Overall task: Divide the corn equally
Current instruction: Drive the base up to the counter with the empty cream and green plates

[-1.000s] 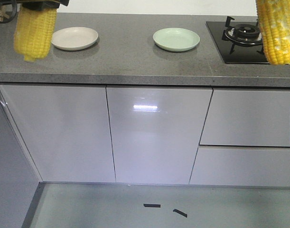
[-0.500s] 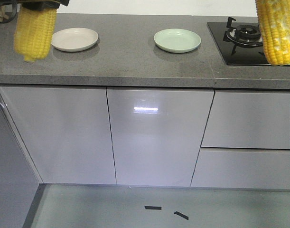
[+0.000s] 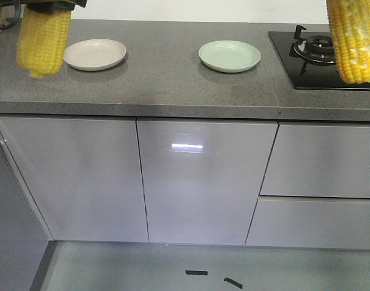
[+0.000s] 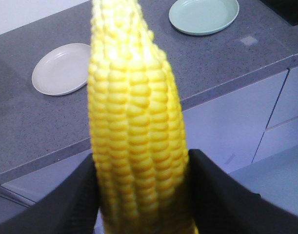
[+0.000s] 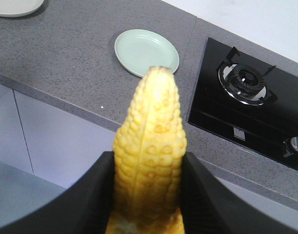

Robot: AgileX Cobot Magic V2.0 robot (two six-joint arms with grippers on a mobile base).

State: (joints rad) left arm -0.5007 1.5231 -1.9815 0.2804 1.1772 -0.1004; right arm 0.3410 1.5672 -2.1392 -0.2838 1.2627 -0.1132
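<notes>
Table [image 3: 172,85] of speckled grey stone ran across the front view, above glossy pale cabinet doors [image 3: 203,182]. A black gas hob [image 3: 321,51] sat at its far right end. Two round plates lay on the table, well apart: a cream plate [image 3: 95,54] toward the left and a pale green plate [image 3: 229,56] nearer the hob. The corn was held in the air, close to the camera. The left cob [image 3: 43,39] hung tip downward at the left edge of the view, beside the cream plate. The right cob [image 3: 353,39], marked with pale patches, hung before the hob. The left gripper [image 4: 141,168] was clamped on the left cob, with black fingers [image 4: 80,195] against both its sides. The right gripper [image 5: 148,165] gripped the right cob the same way. In the wrist view, its tip lined up with the green plate.
</notes>
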